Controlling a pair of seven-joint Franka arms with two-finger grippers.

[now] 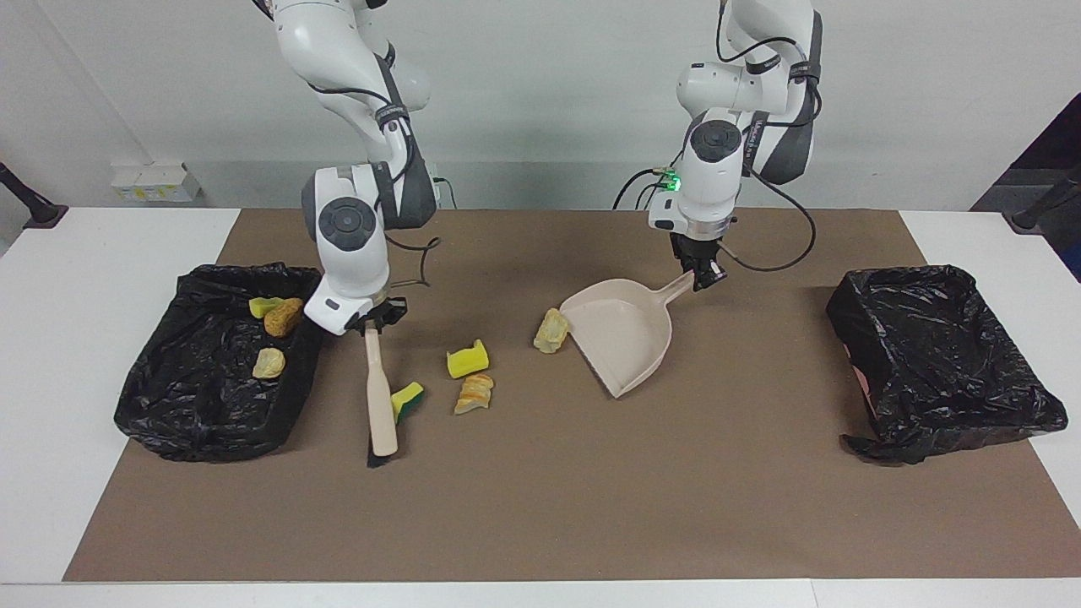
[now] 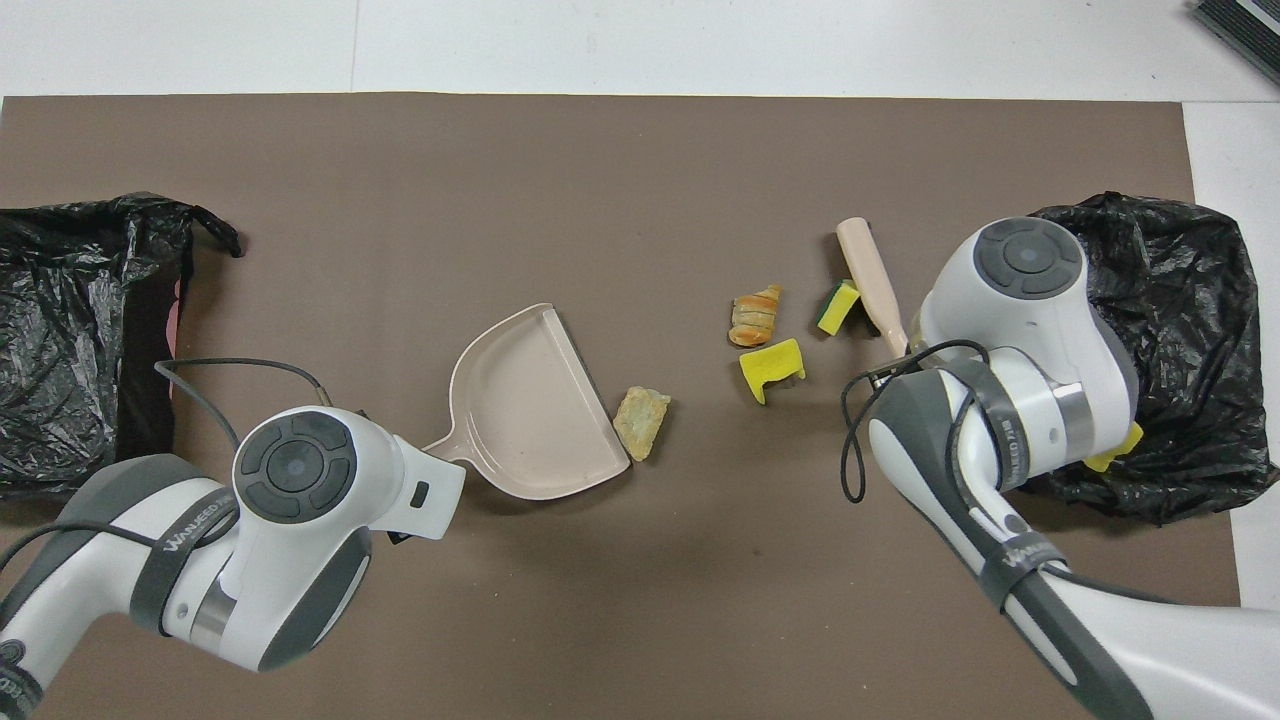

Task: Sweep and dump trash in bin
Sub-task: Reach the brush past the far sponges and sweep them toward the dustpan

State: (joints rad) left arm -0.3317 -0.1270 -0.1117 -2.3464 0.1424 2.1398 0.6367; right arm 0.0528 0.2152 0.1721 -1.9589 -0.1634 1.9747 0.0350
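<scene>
Currently: right gripper [image 1: 372, 324] clamps brush [image 1: 380, 397], bristles touching green-sided scrap [image 1: 406, 400]; four trash scraps mid-mat, three in bin [image 1: 160, 371]. Left gripper [image 1: 699, 277] clamps dustpan [image 1: 621, 333], lip beside one scrap [image 1: 551, 330]. Advice: sweep low toward pan.

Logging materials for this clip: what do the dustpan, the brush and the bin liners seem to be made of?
Dustpan: likely moulded plastic, beige, smooth with a slight sheen. Brush: beige handle, plastic or painted wood, unclear which; dark bristles. Bin liners: thin black plastic film, crinkled and glossy.
</scene>
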